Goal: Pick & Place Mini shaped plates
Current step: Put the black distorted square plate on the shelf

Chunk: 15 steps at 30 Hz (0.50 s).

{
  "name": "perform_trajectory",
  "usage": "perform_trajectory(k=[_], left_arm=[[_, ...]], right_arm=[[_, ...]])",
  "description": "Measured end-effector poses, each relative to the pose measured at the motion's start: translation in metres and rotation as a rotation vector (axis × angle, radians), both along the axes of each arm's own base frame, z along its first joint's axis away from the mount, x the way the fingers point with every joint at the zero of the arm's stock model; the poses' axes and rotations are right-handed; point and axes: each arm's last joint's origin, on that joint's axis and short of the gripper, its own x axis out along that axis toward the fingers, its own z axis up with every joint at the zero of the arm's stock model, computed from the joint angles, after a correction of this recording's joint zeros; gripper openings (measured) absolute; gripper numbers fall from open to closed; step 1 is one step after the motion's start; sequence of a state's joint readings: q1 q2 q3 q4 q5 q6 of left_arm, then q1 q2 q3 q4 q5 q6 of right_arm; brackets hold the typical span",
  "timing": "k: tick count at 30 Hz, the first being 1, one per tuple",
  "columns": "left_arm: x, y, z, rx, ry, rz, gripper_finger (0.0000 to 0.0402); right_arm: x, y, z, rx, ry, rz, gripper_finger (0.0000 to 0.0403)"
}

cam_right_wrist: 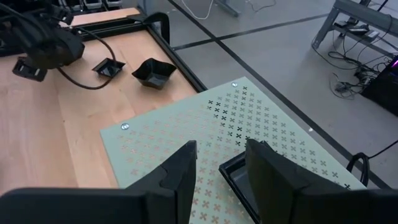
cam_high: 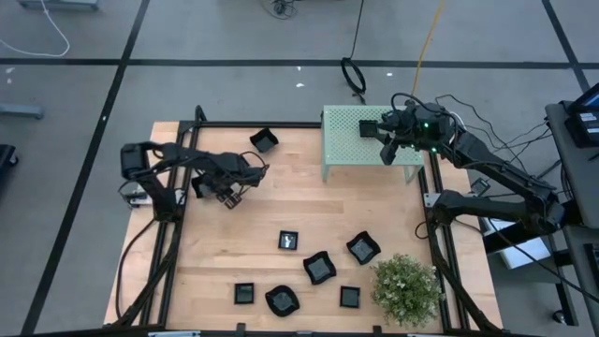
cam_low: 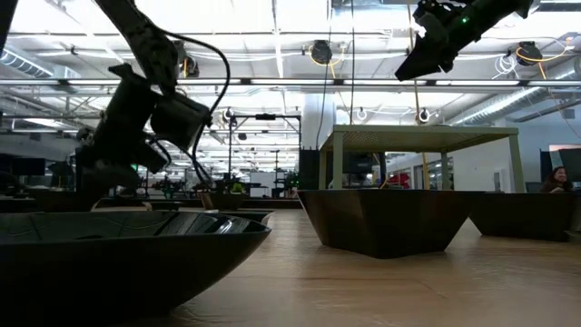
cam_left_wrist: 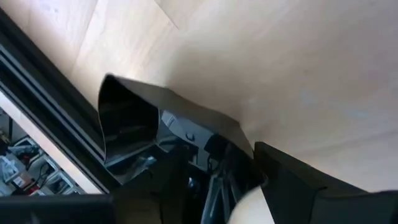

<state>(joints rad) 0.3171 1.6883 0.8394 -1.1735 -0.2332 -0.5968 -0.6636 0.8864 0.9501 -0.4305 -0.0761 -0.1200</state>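
While right claw hovers near a glossy black square plate, left claw state unclear

Grey floor crossed by dark lines; bright ceiling lights beyond.

Overhead ceiling strip lights give bright, even illumination; glare blooms around them in the low view. The table shows only soft, short shadows. The nearest black dish is underexposed, a blurred silhouette. Left wrist view is soft.
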Motion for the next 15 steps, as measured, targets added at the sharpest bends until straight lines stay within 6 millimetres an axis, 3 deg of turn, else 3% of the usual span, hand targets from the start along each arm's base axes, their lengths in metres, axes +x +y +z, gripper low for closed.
perform_trajectory(k=[4,11,15], left_arm=[[0.001,0.004,-0.005,-0.012,-0.004,0.008,0.0154],[0.002,-0.001,-0.003,-0.119,-0.039,0.064,0.0014],[0.01,-0.012,0.007,-0.187,-0.117,0.047,0.0015]], right_arm=[[0.0,0.0,0.0,0.0,0.0,0.0,0.0125],[0.0,0.0,0.0,0.0,0.0,-0.001,0.0125],[0.0,0.0,0.0,0.0,0.001,0.0,0.0125]])
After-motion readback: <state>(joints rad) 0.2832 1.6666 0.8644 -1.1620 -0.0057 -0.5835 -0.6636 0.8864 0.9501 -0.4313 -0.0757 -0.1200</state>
